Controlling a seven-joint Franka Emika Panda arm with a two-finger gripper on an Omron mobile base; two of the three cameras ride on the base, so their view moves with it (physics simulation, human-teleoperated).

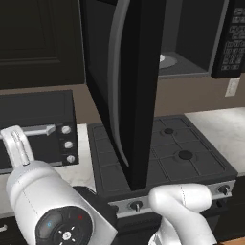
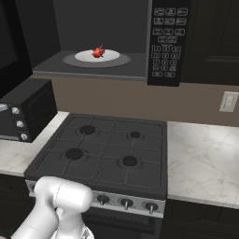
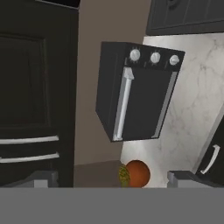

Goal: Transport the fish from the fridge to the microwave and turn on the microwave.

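Up close, the gripper (image 3: 112,179) stands wide open and holds nothing; its two finger tips (image 3: 43,179) sit far apart at the bottom of the hand view. Between them lies a round orange fruit (image 3: 138,173) on the marble counter (image 3: 197,100), near the toaster oven (image 3: 138,98) with its three knobs. Farther out, the microwave (image 2: 107,42) hangs above the stove (image 2: 107,149) with its door (image 1: 127,86) swung open. Inside, the fish (image 2: 98,52) lies on the white plate (image 2: 112,56), on the grey floor of the cavity. The keypad (image 2: 167,42) sits to the right of the opening.
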